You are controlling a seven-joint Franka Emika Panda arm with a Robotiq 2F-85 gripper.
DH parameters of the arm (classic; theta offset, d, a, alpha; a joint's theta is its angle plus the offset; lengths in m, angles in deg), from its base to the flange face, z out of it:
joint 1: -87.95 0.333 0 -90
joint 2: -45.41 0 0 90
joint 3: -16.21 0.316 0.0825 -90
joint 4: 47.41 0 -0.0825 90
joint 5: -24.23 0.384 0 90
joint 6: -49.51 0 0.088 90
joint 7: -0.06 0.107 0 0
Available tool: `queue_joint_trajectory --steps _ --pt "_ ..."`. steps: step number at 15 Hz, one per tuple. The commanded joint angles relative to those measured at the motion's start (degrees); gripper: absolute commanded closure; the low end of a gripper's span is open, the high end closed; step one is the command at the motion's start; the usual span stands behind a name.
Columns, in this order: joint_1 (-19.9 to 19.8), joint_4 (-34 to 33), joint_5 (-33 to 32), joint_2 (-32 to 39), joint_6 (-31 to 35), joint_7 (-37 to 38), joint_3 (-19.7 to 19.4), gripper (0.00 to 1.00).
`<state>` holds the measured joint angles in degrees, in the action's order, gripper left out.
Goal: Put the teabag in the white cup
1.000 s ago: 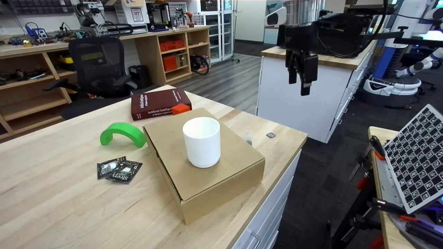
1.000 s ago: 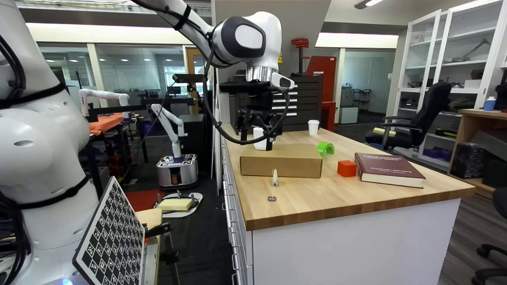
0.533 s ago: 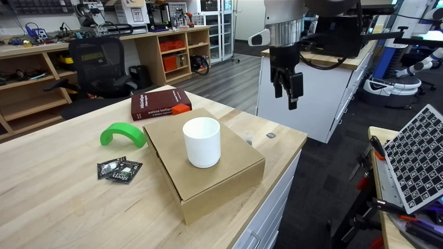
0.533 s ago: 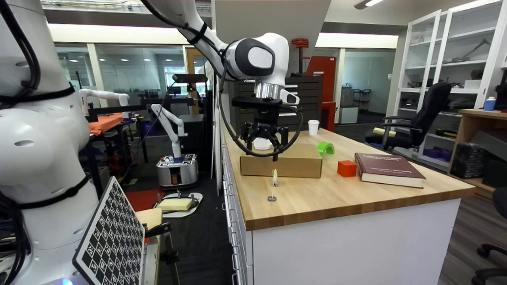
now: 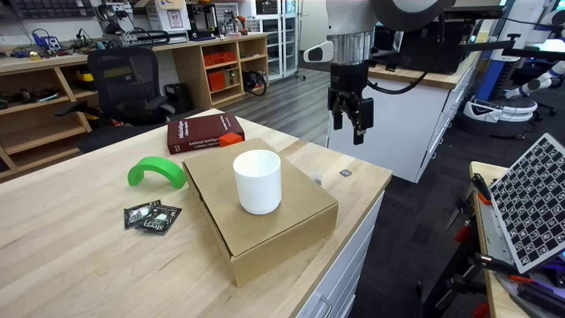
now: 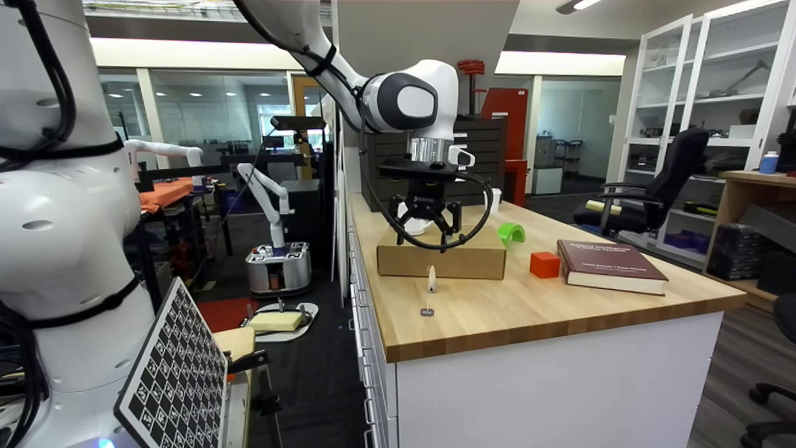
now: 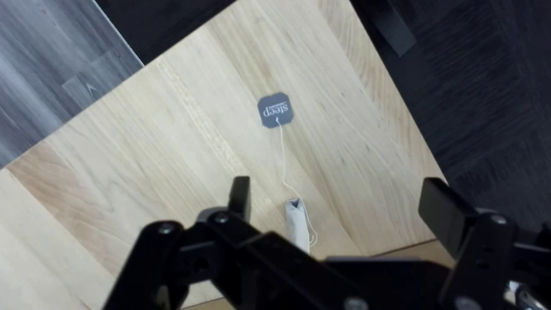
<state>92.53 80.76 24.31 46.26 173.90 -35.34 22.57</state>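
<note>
The teabag (image 7: 296,221) is a small pale pouch on the wooden tabletop. Its string runs to a grey tag (image 7: 275,110). The teabag also shows in both exterior views (image 5: 316,173) (image 6: 432,281), beside the box. My gripper (image 7: 338,193) is open and empty, in the air above the table. In the wrist view the teabag shows between the fingers, closer to the left finger; its lower end is hidden by the gripper. The gripper also shows in an exterior view (image 5: 348,130). The white cup (image 5: 258,183) stands upright on the box; the gripper partly hides it in an exterior view (image 6: 415,229).
The cardboard box (image 5: 300,194) lies between the teabag and the black packets (image 5: 154,216). A green arch (image 5: 156,170), a red block (image 6: 545,265) and a thick book (image 6: 612,266) are on the table. A paper cup (image 6: 495,199) stands farther back. The table edge (image 7: 400,99) is near the tag.
My open gripper has moved down and across, closer to the table and the teabag. The teabag, cup and box have not moved.
</note>
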Motion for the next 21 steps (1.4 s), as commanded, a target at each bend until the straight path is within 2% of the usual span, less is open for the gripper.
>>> queue_joint_trajectory --steps 1,7,13,21 --pt "0.31 1.48 0.96 -0.55 2.73 -4.27 -0.09 0.0" --pt "1.02 3.8 2.98 -1.07 4.02 -10.42 1.32 0.0" --pt "0.86 3.27 3.64 -0.03 6.33 -13.86 2.11 0.0" --pt "0.83 0.6 6.19 6.42 11.09 -18.55 3.35 0.0"
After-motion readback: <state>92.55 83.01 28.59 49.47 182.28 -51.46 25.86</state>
